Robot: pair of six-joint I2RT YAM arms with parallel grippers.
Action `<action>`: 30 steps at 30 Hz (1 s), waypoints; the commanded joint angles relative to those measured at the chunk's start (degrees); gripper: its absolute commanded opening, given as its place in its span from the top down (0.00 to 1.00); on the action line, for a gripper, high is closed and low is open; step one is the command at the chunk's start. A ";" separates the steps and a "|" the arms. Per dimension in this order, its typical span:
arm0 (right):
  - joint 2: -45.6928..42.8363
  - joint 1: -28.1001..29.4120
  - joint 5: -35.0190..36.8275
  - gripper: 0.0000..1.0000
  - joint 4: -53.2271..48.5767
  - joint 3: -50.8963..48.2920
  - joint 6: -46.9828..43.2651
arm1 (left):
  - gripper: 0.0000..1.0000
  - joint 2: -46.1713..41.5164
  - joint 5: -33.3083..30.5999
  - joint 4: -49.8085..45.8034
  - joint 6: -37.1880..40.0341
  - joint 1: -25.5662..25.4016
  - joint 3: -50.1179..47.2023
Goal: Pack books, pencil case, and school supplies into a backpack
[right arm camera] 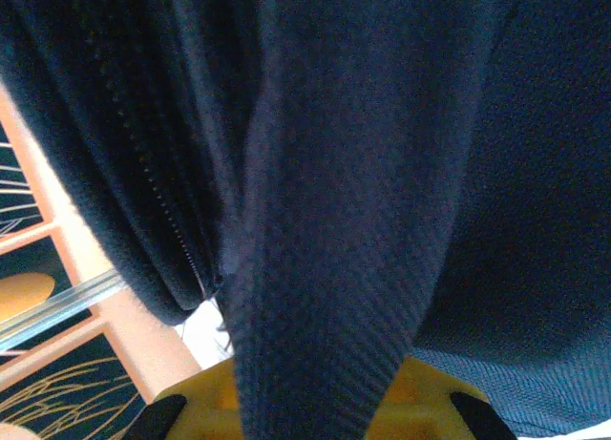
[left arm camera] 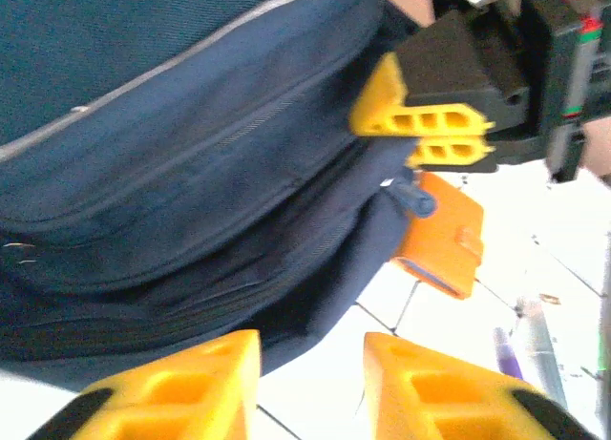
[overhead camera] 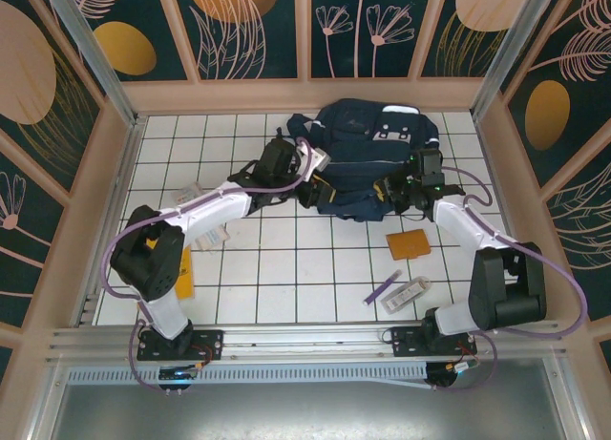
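Since the mouth must be opened, the top view shows the right gripper (overhead camera: 396, 192) clamped on the large navy-blue fabric backpack (overhead camera: 368, 139), which lies flat ahead of it, long axis seemingly crosswise, zip edge toward the arms. Left wrist: the left gripper (left arm camera: 310, 383) gapes empty just short of the seams; it should take the opposite lip. Right wrist: a fabric fold is pinched between the fingers.

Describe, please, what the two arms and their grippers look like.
Both the left arm and the right arm have white shells over the long sections, bulky black joints and black bases. A thin purple cable loops beside each. The left gripper and the right gripper carry chunky yellow fingers with boxy cut-out cells, set in black mounts.
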 commanded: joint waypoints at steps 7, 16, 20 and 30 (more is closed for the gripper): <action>-0.85 1.55 -7.13 1.00 9.76 1.93 4.92 | 0.52 5.49 -0.38 2.68 -12.98 -5.69 6.94; 1.53 4.32 -9.25 1.00 14.62 2.98 9.49 | 0.51 9.45 -0.83 1.66 -20.43 -5.71 10.40; 1.73 5.98 -8.46 1.00 15.15 3.12 9.87 | 0.51 10.70 -4.20 -2.43 -21.20 -5.71 13.12; 0.55 7.07 -9.33 1.00 16.96 2.40 12.31 | 0.52 13.34 -19.75 -12.41 -23.17 -5.57 15.60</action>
